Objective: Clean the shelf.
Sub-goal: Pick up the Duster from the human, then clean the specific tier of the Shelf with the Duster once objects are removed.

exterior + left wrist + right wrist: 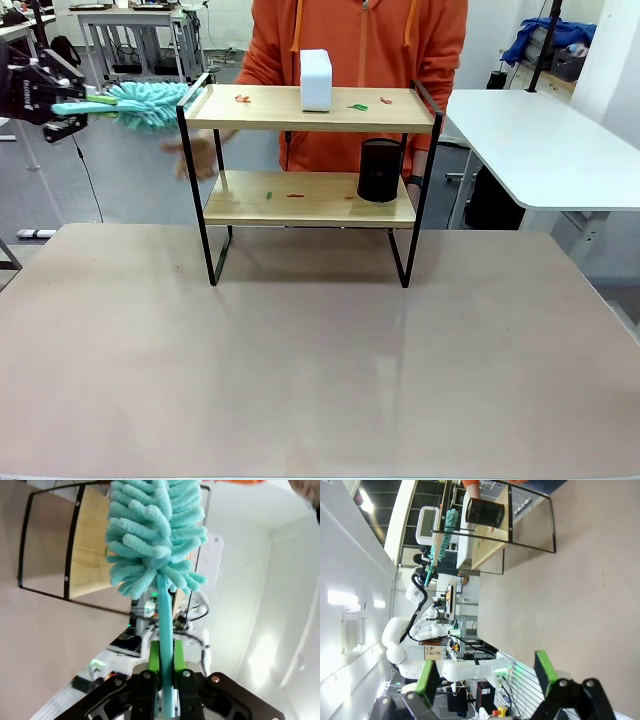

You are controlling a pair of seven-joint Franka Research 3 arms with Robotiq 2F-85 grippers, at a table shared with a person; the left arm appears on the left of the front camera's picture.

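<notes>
The shelf [260, 118] stands mid-table, with two wooden boards in a black frame. Small red and green scraps [357, 106] lie on both boards. A white box [315, 80] stands on the top board and a black cylinder [380, 170] on the lower one. My left gripper [75, 107] is shut on the handle of a teal fluffy duster [150, 105], whose head hangs just off the top board's left end. In the left wrist view the duster [155, 535] points at the shelf [90, 545] from my left gripper [166, 652]. My right gripper [486, 677] is open and holds nothing, far from the shelf [490, 545].
A person in an orange hoodie [350, 40] stands right behind the shelf, one hand [195, 160] blurred near its left side. A white table [540, 140] stands at the right. The brown tabletop [300, 360] in front of the shelf is bare.
</notes>
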